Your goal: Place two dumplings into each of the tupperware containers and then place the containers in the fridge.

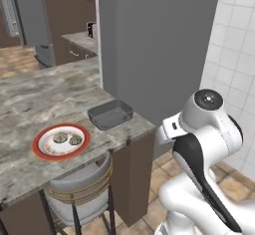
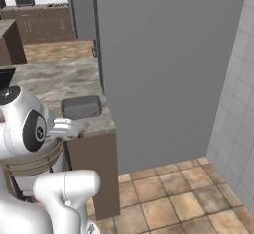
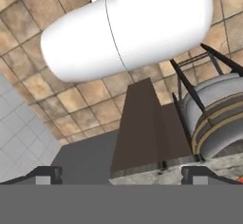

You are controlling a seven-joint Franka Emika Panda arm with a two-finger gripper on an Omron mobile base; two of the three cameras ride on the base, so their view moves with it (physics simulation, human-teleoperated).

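- A marble-patterned counter point(image 1: 30, 99) on a brown base is shown.
- A red-rimmed plate point(image 1: 61, 141) is set near the counter's near edge.
- A grey stool point(image 1: 79, 186) with a banded backrest is tucked under the counter, below the plate.
- White tiled wall point(image 1: 234, 40) is seen at right.
- Tan floor tiles point(image 2: 168, 198) are laid below.
- Brown cabinets point(image 2: 44, 25) are visible far left.

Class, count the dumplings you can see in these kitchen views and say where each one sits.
2. Both lie on the red-rimmed plate on the counter: one dumpling to the left, the other dumpling right beside it. More may be hidden elsewhere.
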